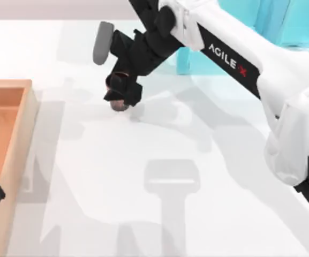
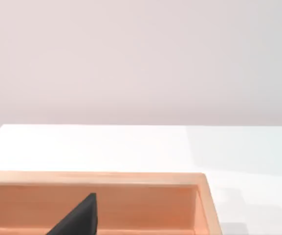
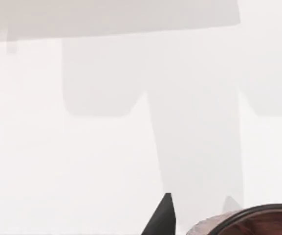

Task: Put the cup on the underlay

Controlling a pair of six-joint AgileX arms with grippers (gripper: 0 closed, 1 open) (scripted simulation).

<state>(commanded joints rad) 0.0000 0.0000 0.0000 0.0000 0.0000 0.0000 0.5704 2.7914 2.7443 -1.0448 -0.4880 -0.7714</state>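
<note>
Cup: the cup (image 1: pixel 120 104) sits at about eleven o'clock from the table's middle in the top view, mostly hidden under the right gripper (image 1: pixel 123 92); a reddish-brown bit shows below the black fingers. In the right wrist view its dark rim (image 3: pixel 258 215) shows close by.

Handling, as I judge it: small, stiff and light; the fine ribs should give the pads some bite. With no handle, the best hold is across the side wall, two opposite faces, low enough not to tip it.

Right hand: it is down around the cup, fingers seemingly closed on its sides, though the contact itself is hidden. Whether the cup is off the table I cannot tell.

Underlay: I cannot make it out in these views.

Left hand: parked at nine o'clock over the wooden tray (image 1: pixel 20 134); a dark fingertip (image 2: pixel 79 218) shows in the left wrist view, and I cannot tell how wide it is.

Next move: probably lift and carry toward the underlay.
</note>
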